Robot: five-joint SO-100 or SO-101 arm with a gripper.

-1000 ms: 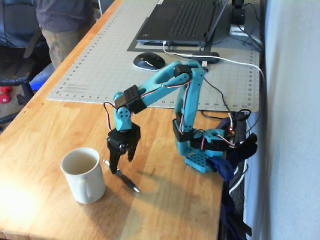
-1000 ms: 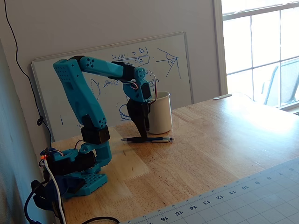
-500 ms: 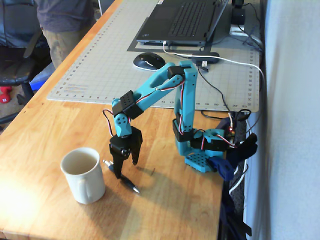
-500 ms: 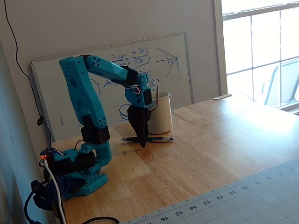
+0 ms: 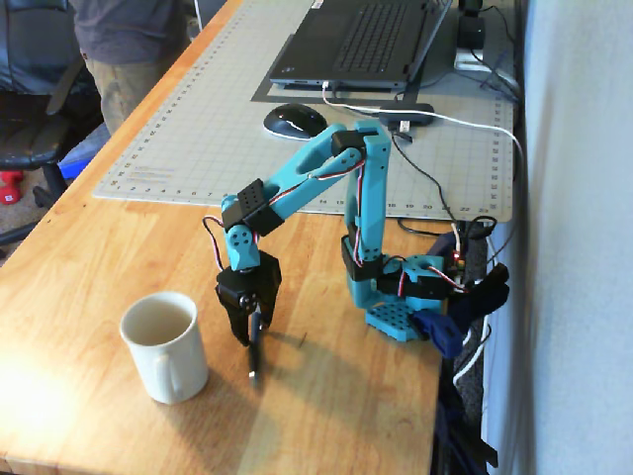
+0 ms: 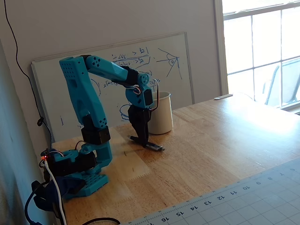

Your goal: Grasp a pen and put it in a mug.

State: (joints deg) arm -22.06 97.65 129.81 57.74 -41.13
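While the gripper (image 5: 251,336) is pinching the pen (image 5: 254,356), the pen is lying flat on the table (image 5: 336,406), and the mug (image 5: 165,345) is standing just beside it, to the left in that fixed view.

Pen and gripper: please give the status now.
Gripper down at the table, shut on the pen. Pen lying flat on the wood. Mug upright beside it, empty. Nothing between pen and mug.
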